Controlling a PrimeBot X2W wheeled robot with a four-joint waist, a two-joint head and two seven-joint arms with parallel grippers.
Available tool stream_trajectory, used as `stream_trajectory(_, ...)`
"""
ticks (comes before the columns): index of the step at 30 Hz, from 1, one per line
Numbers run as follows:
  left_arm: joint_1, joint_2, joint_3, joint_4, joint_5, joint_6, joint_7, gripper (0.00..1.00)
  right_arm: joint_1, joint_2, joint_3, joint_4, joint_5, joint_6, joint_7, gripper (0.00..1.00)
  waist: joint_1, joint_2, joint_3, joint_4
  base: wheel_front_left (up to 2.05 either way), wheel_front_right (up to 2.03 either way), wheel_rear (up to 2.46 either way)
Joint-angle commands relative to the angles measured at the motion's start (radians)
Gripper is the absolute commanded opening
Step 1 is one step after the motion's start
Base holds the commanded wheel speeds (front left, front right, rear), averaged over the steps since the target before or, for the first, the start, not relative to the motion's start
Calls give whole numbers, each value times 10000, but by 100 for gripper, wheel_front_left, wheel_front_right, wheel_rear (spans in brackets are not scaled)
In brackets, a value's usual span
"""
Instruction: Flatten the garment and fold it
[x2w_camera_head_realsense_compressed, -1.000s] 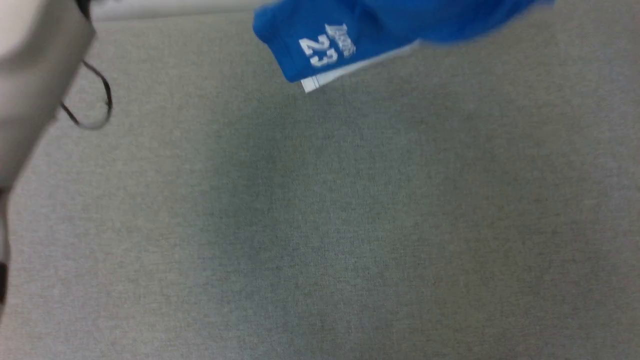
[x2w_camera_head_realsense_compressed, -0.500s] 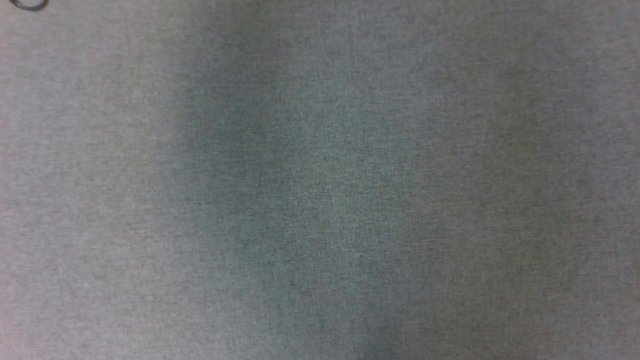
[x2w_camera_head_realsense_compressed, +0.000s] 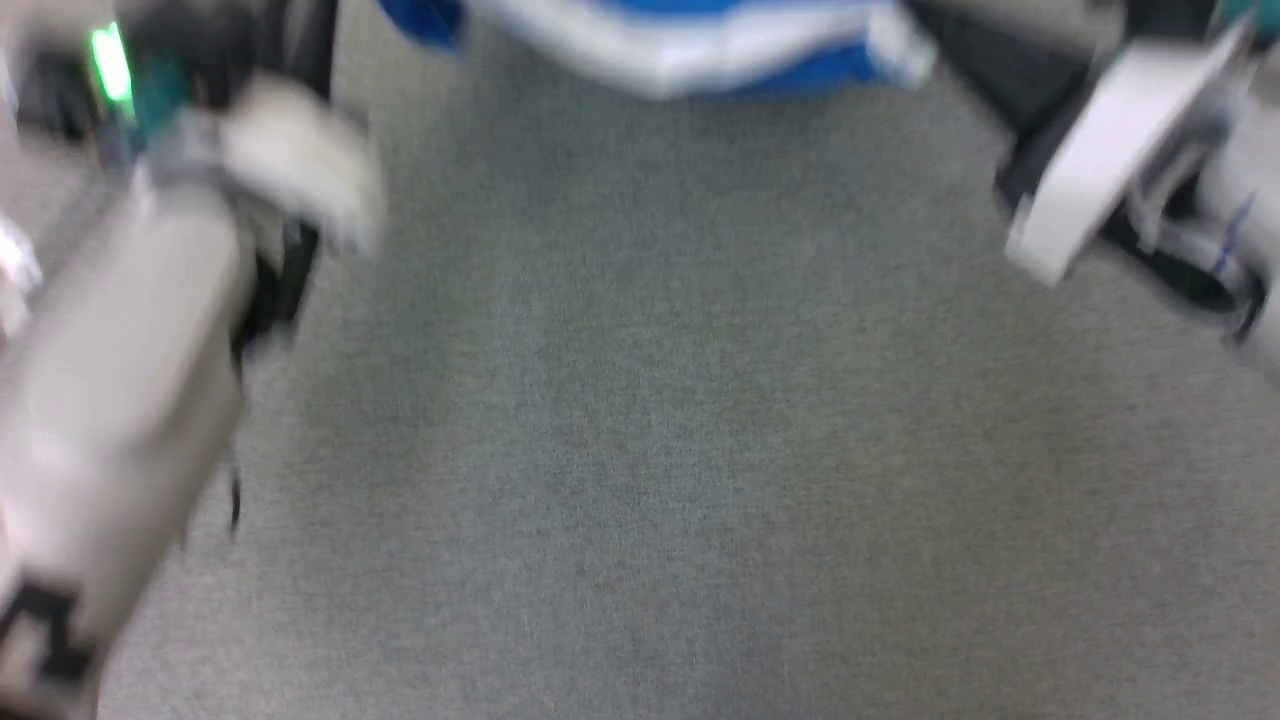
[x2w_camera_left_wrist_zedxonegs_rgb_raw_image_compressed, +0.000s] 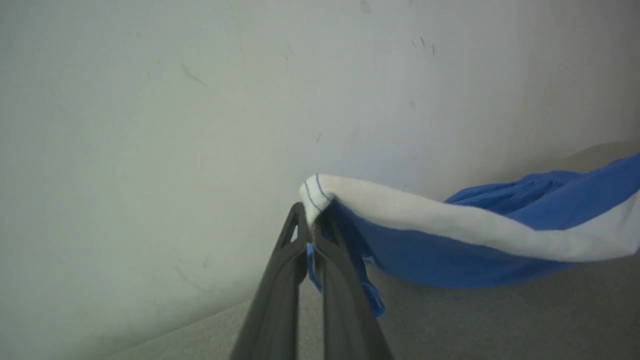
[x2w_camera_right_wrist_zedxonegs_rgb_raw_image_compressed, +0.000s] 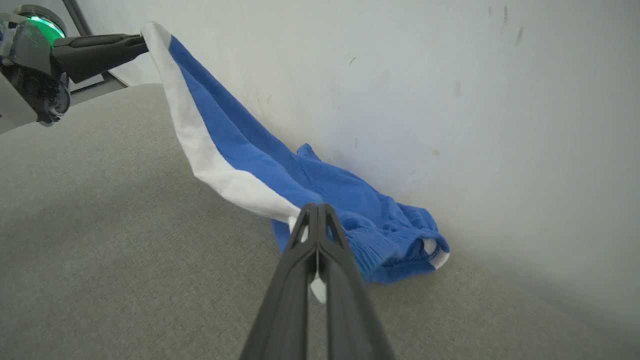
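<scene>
Your head view is smeared with blur, and the shorts (x2w_camera_head_realsense_compressed: 690, 40) are cut off by its top edge. The wrist views are sharper. Your left gripper (x2w_camera_left_wrist_zedxonegs_rgb_raw_image_compressed: 312, 232) is pressed together on the end of the white side stripe (x2w_camera_left_wrist_zedxonegs_rgb_raw_image_compressed: 450, 225), and the cloth runs off the right edge of that view. Your right gripper (x2w_camera_right_wrist_zedxonegs_rgb_raw_image_compressed: 317, 212) pinches the same stripe further along, so it hangs stretched between the two, above the grey surface (x2w_camera_right_wrist_zedxonegs_rgb_raw_image_compressed: 125, 260). The rest of the shorts lies bunched on that surface just beyond the right gripper, close by the pale wall (x2w_camera_right_wrist_zedxonegs_rgb_raw_image_compressed: 450, 75)
</scene>
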Motion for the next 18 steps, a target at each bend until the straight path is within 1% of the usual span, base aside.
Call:
stream_trajectory(1,1060,259,77,-337,-23,90,-45,0,501,-144,145,-273,139,-21,-155,0,2,1,-1105,-74,0,0,0)
stream_trajectory(3,2534,557,168,-849,-103,218,-45,0,1237,-379,342,-717,168,-21,-249,0,2,1,-1577,-81,0,0,0)
stream_trajectory(6,4385,962,-12,-1490,-34,475,-46,0,2411,-787,482,-1423,119,-21,-243,0,2,1,-2180,-51,0,0,0)
stream_trajectory(10,6399,1263,-263,-2182,-265,909,-43,0,4030,-1215,527,-2154,-144,-21,-72,0,2,1,-2902,-13,0,0,0)
stream_trajectory(12,7280,1493,-378,-2529,-379,1193,0,0,4900,-1320,531,-2416,-295,-21,98,0,2,1,-3230,-34,0,0,0)
stream_trajectory(14,8054,1660,-574,-2873,-527,1362,186,0,5708,-1466,533,-2634,-308,-21,186,0,2,1,-3520,26,0,0,0)
stream_trajectory(18,9317,2004,-785,-3569,-806,1833,494,0,7308,-1651,535,-3059,-294,-21,292,0,2,1,-3977,147,0,0,0)
